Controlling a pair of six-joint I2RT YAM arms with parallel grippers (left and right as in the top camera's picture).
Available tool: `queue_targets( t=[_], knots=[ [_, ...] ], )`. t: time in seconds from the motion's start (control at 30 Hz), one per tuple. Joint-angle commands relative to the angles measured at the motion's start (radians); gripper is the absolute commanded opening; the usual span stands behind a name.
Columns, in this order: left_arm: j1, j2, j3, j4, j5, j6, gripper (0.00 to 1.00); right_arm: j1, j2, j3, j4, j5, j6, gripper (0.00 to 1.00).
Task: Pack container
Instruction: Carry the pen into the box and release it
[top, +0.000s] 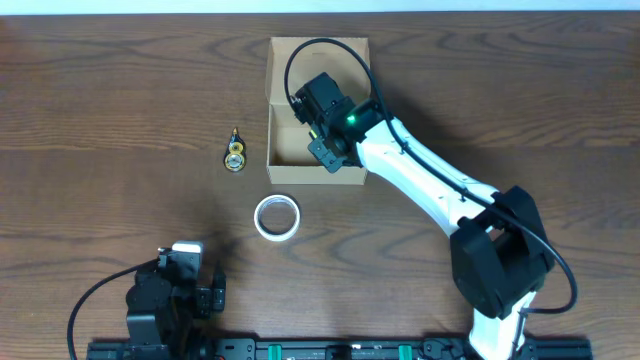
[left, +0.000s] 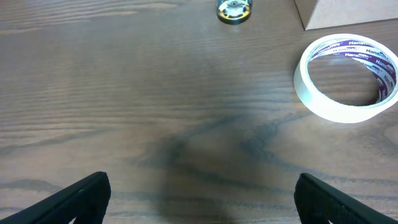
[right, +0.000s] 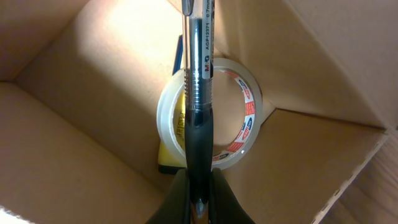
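The container (top: 312, 176) is an open tan cardboard box at the back middle of the table. My right gripper (top: 326, 150) reaches down into it and is shut on a black and clear pen (right: 199, 93), which points away from the fingers (right: 200, 180) into the box. On the box floor (right: 74, 137) lies a clear tape roll (right: 252, 121) with red print, partly over a yellow and black thing (right: 176, 127). My left gripper (top: 205, 293) is held above the table at the front left, open (left: 202, 190) with nothing between its fingers.
A white tape roll (top: 277, 217) lies flat on the wood in front of the box, seen at right (left: 345, 78) in the left wrist view. A small black and gold correction tape dispenser lies left of the box. The box corner (left: 348, 12) shows at the top right.
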Motion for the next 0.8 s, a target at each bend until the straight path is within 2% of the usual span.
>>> queue_targets(
  t=[0.0, 0.27, 0.37, 0.63, 0.77],
  knots=[
    [-0.004, -0.006, -0.017, -0.043, -0.007, 0.013, 0.95, -0.007, 0.008, 0.021, -0.003, 0.000, -0.014, 0.01],
    [-0.004, -0.006, -0.017, -0.043, -0.007, 0.013, 0.95, -0.010, 0.015, 0.021, -0.011, -0.004, -0.014, 0.02],
    [-0.004, -0.006, -0.017, -0.043, -0.007, 0.013, 0.95, -0.011, 0.015, 0.021, -0.011, -0.004, -0.014, 0.06],
    [-0.004, -0.006, -0.017, -0.043, -0.007, 0.013, 0.96, -0.011, 0.015, 0.021, -0.011, -0.004, -0.014, 0.06],
    [-0.004, -0.006, -0.017, -0.043, -0.007, 0.013, 0.95, -0.011, 0.015, 0.021, -0.011, -0.004, -0.014, 0.09]
  ],
)
